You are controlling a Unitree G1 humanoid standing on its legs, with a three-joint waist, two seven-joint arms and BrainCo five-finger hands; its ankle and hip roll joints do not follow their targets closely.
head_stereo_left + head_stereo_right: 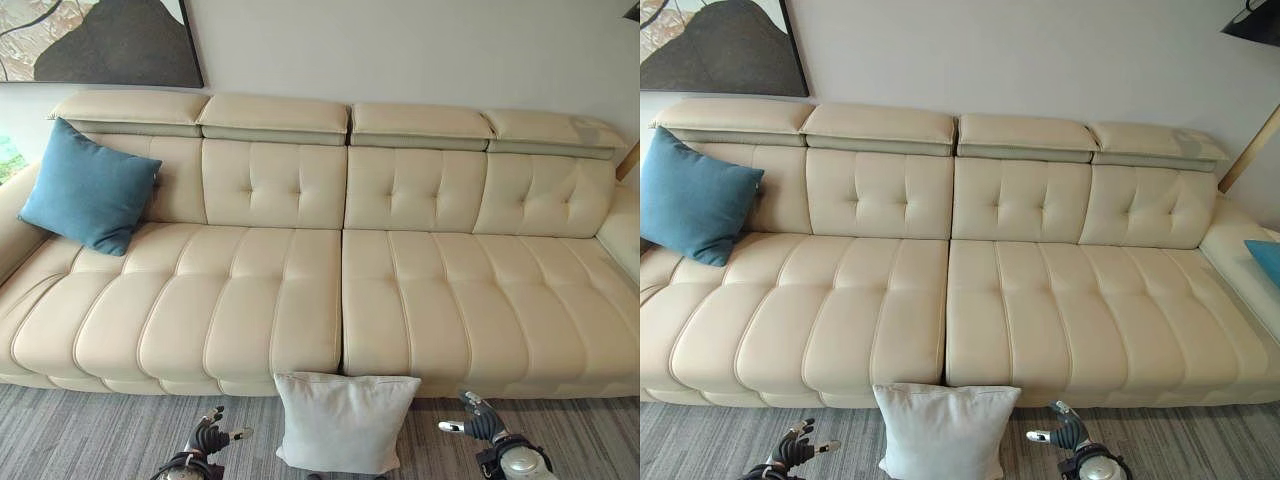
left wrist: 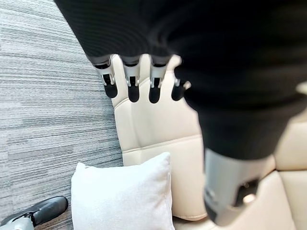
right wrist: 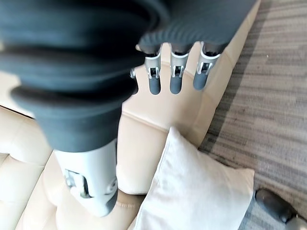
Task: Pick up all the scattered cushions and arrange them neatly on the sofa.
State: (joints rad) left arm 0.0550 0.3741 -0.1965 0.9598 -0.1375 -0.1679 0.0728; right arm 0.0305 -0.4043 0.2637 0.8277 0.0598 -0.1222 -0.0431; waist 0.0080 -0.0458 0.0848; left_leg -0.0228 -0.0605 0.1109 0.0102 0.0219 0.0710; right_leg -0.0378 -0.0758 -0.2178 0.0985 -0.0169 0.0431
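Note:
A white cushion (image 1: 345,420) stands on the floor, leaning against the front of the cream sofa (image 1: 400,300) near its middle seam. A blue cushion (image 1: 90,187) is propped against the backrest at the sofa's left end. Part of another blue cushion (image 1: 1265,258) peeks in at the sofa's far right end. My left hand (image 1: 205,438) hovers low over the carpet just left of the white cushion, its fingers (image 2: 132,84) relaxed and holding nothing. On the cushion's other side, my right hand (image 1: 478,422) is open too, its fingers (image 3: 175,76) over the carpet just in front of the sofa.
Grey striped carpet (image 1: 80,430) runs along the sofa's front. A dark framed picture (image 1: 100,40) hangs on the wall behind the left end. A wooden pole (image 1: 628,160) leans by the right end.

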